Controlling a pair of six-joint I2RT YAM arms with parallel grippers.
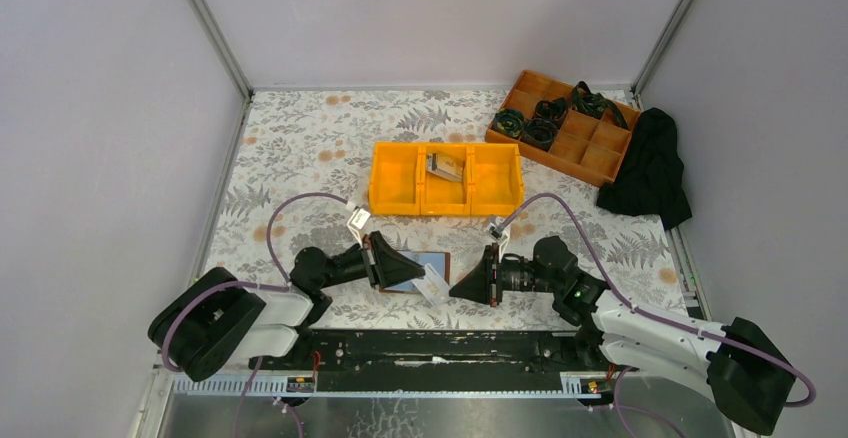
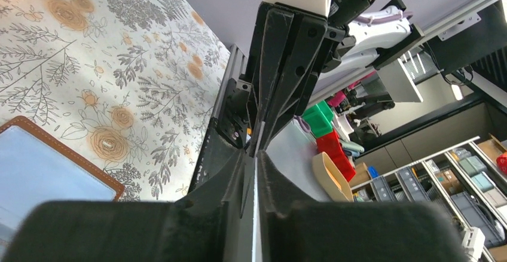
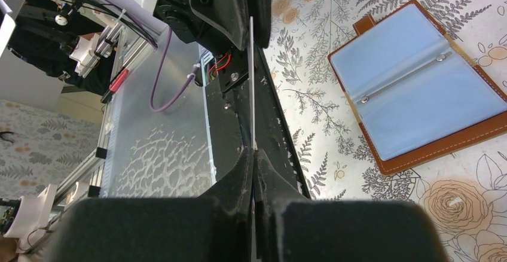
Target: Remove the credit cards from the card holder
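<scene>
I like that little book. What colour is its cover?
The card holder is brown; clearest in right wrist view.

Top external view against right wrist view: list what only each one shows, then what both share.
Only top external: the yellow bin with what looks like a card in its middle compartment, the wooden tray of dark coils, the black cloth.
Only right wrist: the card holder seen close, its clear sleeves looking empty, and the room beyond the table edge.
Both: the open card holder, the floral tablecloth, and one credit card between the left hand and the right hand, which is shut on it.
</scene>
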